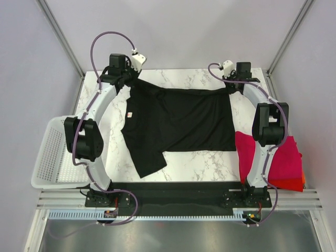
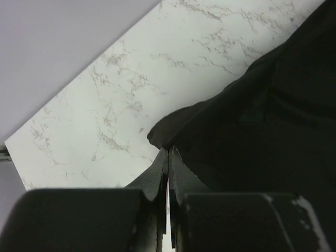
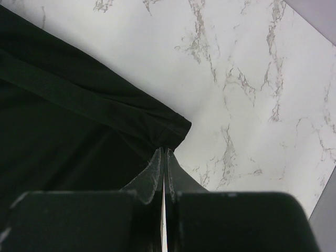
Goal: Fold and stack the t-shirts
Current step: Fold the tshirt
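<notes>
The left hand (image 2: 168, 153) and right hand (image 3: 164, 152) each pinch an edge corner of the black t-shirt (image 1: 178, 118) at their tips, the rest spread on the surface (image 1: 199, 164) between them; these shallow bites risk one corner slipping free under uneven pull, bunching the fold.

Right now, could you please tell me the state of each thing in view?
black t-shirt, spread out on the table, far edge pinched at both ends
left hand, shut on the black t-shirt's far left corner
right hand, shut on its far right corner
magenta-red t-shirt, folded, at the table's right
orange-red t-shirt, under the magenta-red one, only its edge showing
basket, upright at the table's left edge
</notes>
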Available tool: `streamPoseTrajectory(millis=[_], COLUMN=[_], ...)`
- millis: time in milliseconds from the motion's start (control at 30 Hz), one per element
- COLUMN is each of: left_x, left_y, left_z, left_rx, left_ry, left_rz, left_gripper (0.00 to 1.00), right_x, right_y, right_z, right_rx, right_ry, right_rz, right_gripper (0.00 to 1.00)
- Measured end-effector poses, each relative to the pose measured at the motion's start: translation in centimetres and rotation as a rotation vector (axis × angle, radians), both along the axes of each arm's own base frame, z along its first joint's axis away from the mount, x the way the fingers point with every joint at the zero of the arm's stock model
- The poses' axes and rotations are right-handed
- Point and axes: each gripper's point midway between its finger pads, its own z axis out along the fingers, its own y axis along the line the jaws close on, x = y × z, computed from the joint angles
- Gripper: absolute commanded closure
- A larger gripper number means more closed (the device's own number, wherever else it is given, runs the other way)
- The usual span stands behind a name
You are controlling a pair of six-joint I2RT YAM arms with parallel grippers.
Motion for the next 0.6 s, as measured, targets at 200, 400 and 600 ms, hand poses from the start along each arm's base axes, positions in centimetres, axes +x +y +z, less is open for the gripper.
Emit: streamPoseTrajectory(millis=[200, 400, 600], left_x=[-3.8, -7.5, -9.2], left_y=[0.2, 1.0, 1.3], left_z=[-2.6, -7.1, -8.4], left_rx=[-0.001, 0.022, 0.032], left_ry=[0.086, 0.218, 0.268], left_rz=[-0.020, -0.017, -0.017], left_gripper=[0.98, 0.98, 0.98], right_x=[-1.9, -5.1, -8.5], right_y=[0.6, 1.1, 1.4], right_z=[0.7, -1.0, -2.3], right_rx=[0.035, 0.065, 0.092], right_ry=[0.015, 0.094, 0.169], right_rz=[0.014, 0.011, 0.001], right_gripper=[1.00, 1.00, 1.00])
